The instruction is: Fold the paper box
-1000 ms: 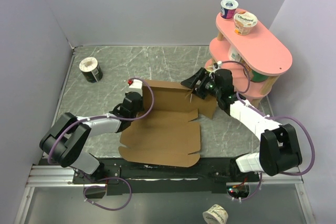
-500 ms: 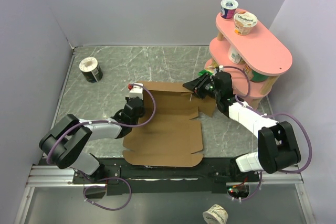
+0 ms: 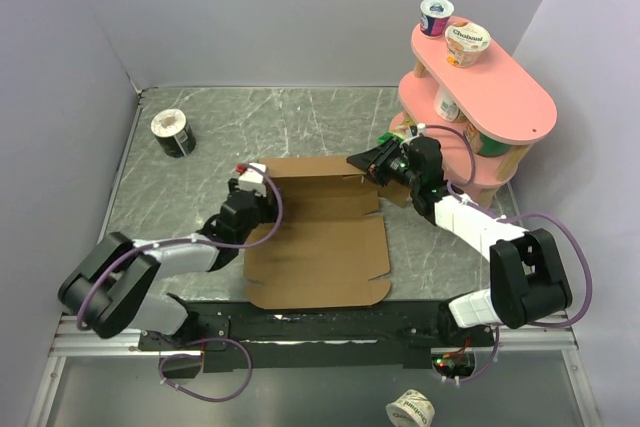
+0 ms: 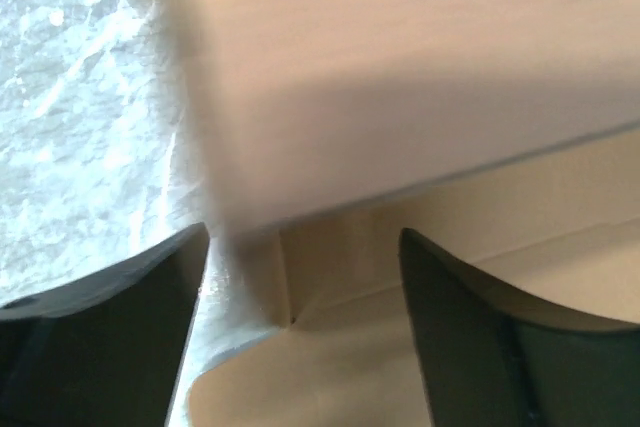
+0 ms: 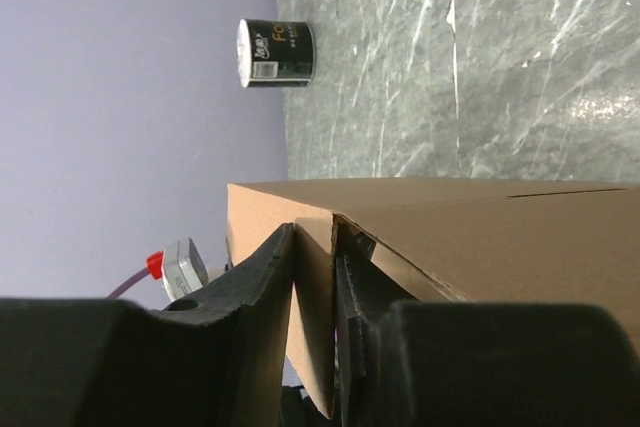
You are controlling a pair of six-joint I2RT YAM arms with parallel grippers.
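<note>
From above, the paper box (image 3: pixel 320 247) sits mid-table, slid rightward and squarer than a second ago (progress, I judge), its long axis near-to-far and its rear wall raised. Left wrist: the left gripper (image 4: pixel 300 247) gapes at that wall's corner. Right wrist: the right gripper (image 5: pixel 315 247) pinches a side flap.

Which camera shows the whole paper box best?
Top external: the paper box shows almost whole, base flat, far panel raised. Left wrist sees only a blurred panel and a corner crease. Right wrist shows just the raised panel's edge pinched between the right jaws.
</note>
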